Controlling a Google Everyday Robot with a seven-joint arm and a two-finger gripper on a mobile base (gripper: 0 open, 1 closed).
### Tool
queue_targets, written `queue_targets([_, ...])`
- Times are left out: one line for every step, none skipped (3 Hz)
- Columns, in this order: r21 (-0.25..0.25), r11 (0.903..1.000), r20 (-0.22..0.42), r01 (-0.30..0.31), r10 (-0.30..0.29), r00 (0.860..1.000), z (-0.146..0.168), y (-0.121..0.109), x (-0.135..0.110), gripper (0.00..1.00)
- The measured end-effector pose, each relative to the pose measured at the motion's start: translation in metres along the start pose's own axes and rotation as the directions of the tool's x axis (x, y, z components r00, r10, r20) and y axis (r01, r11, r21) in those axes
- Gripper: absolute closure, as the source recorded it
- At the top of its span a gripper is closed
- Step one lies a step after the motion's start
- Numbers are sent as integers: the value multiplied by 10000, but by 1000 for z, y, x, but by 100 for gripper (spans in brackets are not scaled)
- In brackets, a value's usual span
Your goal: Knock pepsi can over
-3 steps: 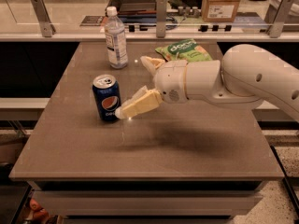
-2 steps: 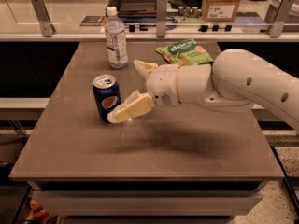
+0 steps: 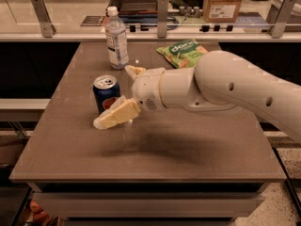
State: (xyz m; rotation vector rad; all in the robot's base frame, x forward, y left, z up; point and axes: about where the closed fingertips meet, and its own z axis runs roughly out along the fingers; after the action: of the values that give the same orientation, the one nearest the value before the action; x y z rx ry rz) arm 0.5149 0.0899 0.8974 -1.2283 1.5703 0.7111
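Note:
The pepsi can [image 3: 105,92] stands upright on the brown table [image 3: 188,149], left of centre, dark blue with a silver top. My gripper [image 3: 113,97] is right beside it, reaching in from the right on the white arm [image 3: 225,86]. It is open. One cream finger [image 3: 115,117] lies across the front of the can's lower part, and the other finger [image 3: 134,71] points up behind the can's right side. I cannot tell whether the fingers touch the can.
A clear plastic bottle [image 3: 116,37] with a white cap stands behind the can. A green snack bag [image 3: 182,53] lies at the back right of it. A railing and a counter with a cardboard box [image 3: 225,3] run behind the table.
The arm has moved left toward the can, and the lower finger now overlaps the can's front. The can stays upright in the same spot.

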Motion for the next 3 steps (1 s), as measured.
queue_targets([353,9994,86,11,-14,10000,6,-5,-5,0])
queue_targets([478,9988,408,-87,67,9991,10,-9,-6,0])
queue_targets([374,9986,720,-382,355,9968,15,-12,-1,0])
